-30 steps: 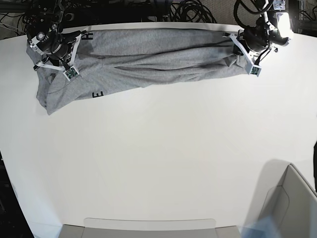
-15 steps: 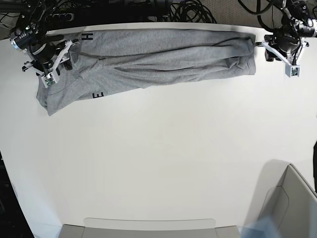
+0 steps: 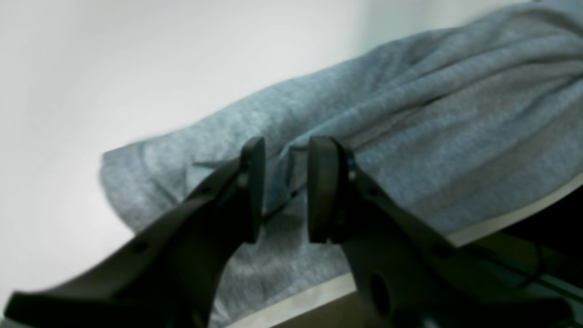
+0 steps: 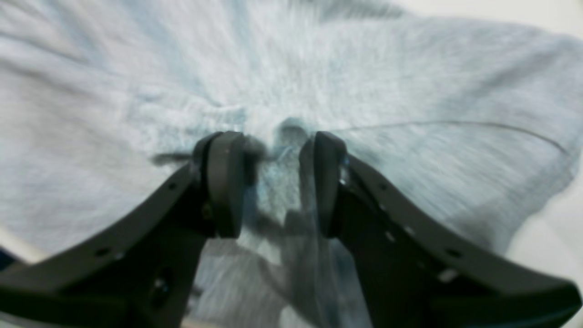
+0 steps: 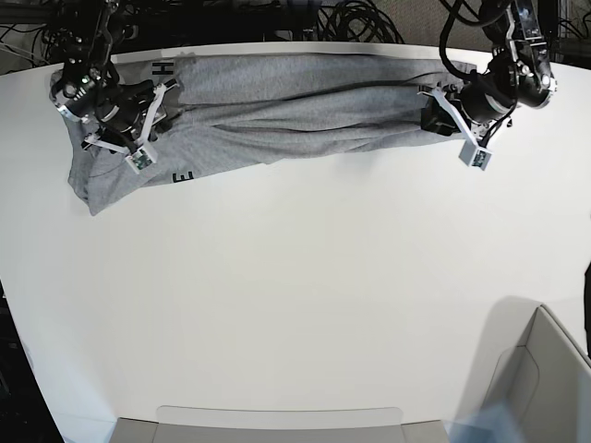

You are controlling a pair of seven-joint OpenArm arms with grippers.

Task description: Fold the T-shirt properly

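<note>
The heather-grey T-shirt (image 5: pixel 295 101) lies bunched in a long band along the table's far edge, with black letters (image 5: pixel 164 69) showing near its left end. My left gripper (image 5: pixel 436 113) hovers over the shirt's right end. In the left wrist view its jaws (image 3: pixel 284 191) stand apart, with the T-shirt's folds (image 3: pixel 410 114) behind the gap. My right gripper (image 5: pixel 152 115) is over the shirt's left end. The right wrist view shows it open (image 4: pixel 273 191) just above the blurred cloth (image 4: pixel 387 68). Neither gripper clearly holds any fabric.
The white table (image 5: pixel 295 277) stretches toward the front. A grey box (image 5: pixel 545 388) stands at the front right and a low grey tray edge (image 5: pixel 277 420) at the front middle. Black cables (image 5: pixel 351 18) hang behind the far edge (image 3: pixel 501 218).
A second ago both grippers were shut on the shirt's ends. They opened and drew outward off the cloth, and have now come back in over the ends with jaws apart.
</note>
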